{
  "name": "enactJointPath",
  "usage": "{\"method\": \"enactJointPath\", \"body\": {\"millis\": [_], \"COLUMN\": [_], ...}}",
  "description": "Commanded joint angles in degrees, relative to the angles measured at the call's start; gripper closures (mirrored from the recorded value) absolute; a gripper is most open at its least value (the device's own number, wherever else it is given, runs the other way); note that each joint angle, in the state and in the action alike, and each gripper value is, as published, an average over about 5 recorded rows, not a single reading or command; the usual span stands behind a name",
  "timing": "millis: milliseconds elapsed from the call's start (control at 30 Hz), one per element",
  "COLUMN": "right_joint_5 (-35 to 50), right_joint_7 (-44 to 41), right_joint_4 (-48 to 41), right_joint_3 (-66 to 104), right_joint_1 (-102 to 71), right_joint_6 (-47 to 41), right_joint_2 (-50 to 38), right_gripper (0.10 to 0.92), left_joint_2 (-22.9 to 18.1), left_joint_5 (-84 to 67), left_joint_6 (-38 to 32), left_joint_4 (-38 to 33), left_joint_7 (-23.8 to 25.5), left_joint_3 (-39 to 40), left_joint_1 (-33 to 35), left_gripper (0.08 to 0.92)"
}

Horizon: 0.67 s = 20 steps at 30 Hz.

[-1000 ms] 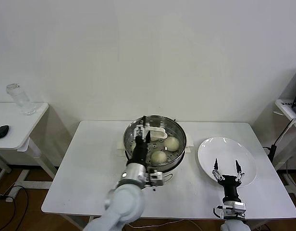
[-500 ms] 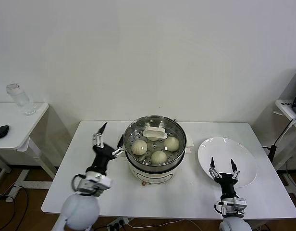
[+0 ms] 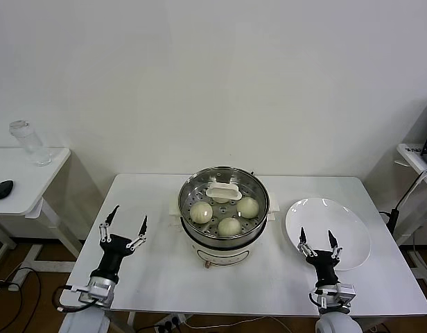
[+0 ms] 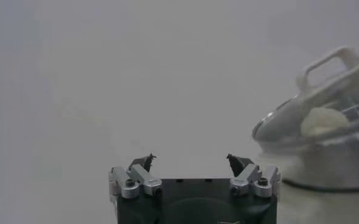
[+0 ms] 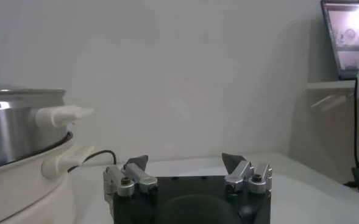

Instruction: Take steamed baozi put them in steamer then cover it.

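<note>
My left gripper point(image 3: 123, 226) sits over the left part of the white rectangular table point(image 3: 151, 270), well apart from the cooker. Fingers spread wide, nothing between them, nothing touched. The left wrist view confirms it: both dark fingertips point(image 4: 144, 162) stand far apart with only bare wall and tabletop beyond.

Centre of the table: round shiny stainless-steel steamer point(image 3: 190, 234) on its white electric cooker base point(image 3: 220, 252). Round clear glass cover with metal rim point(image 3: 258, 187) is on top, flat white handle point(image 3: 223, 191) at its middle. Through the glass I see three pale cream-white steamed baozi point(image 3: 229, 225) plainly; a fourth is mostly hidden under the handle, only a sliver shows. In the left wrist view the steamer point(image 4: 325, 158) is cut off at the frame edge and soft; one bun shows as a pale blob.

Right of the steamer: flat round white plate point(image 3: 346, 218), nothing on it.

My right gripper point(image 3: 315, 239) hangs at the plate's near edge, fingers also spread wide, holding nothing. The tips do not touch the plate. The right wrist view shows the open fingertips point(image 5: 138, 162) and the steamer's side handle point(image 5: 62, 113), the pot itself cut off.
</note>
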Motion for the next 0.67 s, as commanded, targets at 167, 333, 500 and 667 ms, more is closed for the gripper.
{"method": "enactJointPath", "body": {"millis": [167,333,500,667], "right_joint_5": [1.57,1.67,1.83,1.72], "right_joint_7": [-0.22,-0.73,-0.96,-0.92], "right_joint_4": [0.61,0.49,0.63,0.67], "right_joint_3": [0.03,-0.02,-0.2,-0.22], "right_joint_1": [0.07,0.1,-0.03,-0.09], "right_joint_6": [-1.18,-0.22,0.04,0.07], "right_joint_2": [0.22,0.4,0.38,0.4], "right_gripper": [0.203,0.203,0.203,0.203], "left_joint_2": [-0.23,-0.1,-0.17,-0.31], "left_joint_5": [-6.37,-6.32,-6.3,-6.3], "left_joint_6": [-8.82,-8.83,-8.83,-8.81], "left_joint_4": [4.04,4.15,3.82,3.47], "left_joint_7": [1.7,1.78,1.79,1.78], "left_joint_3": [-4.07,-3.95,-3.9,-3.84], "left_joint_1": [3.17,3.29,3.6,3.88], "left_gripper": [0.177,0.177,0.177,0.177]}}
